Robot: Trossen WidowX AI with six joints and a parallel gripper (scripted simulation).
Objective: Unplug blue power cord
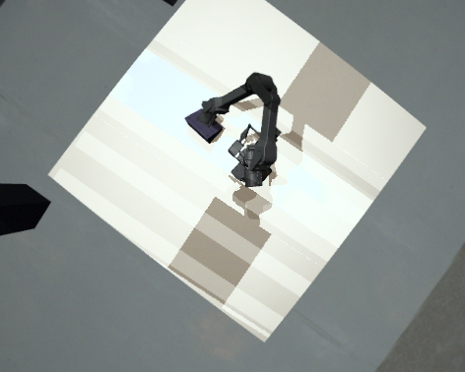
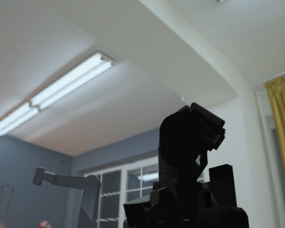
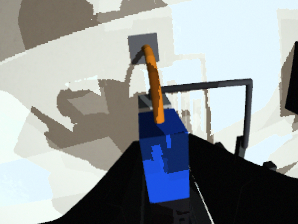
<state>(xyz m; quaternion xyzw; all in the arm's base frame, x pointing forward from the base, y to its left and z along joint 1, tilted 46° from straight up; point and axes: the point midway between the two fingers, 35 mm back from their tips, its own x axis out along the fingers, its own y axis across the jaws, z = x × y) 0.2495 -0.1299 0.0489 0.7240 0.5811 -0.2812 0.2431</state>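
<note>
The blue plug (image 3: 166,165) is a block in the lower middle of the wrist view. My gripper (image 3: 162,144) is shut on it, with a black finger on each side. An orange cord (image 3: 154,82) runs from the top of the plug to a grey square piece (image 3: 136,48). A dark piece (image 3: 182,214) shows at the near end of the plug; I cannot tell whether it is the power strip, or whether the plug sits in a socket. In the top view the arm hides the plug and the fingertips.
A thin dark frame (image 3: 248,107) stands right of the plug in the wrist view. The black arm (image 1: 270,118) rises from a dark purple base (image 1: 197,124) and bends down over the pale table top (image 1: 147,197). The exterior view shows mostly ceiling and dark arm parts (image 2: 183,139).
</note>
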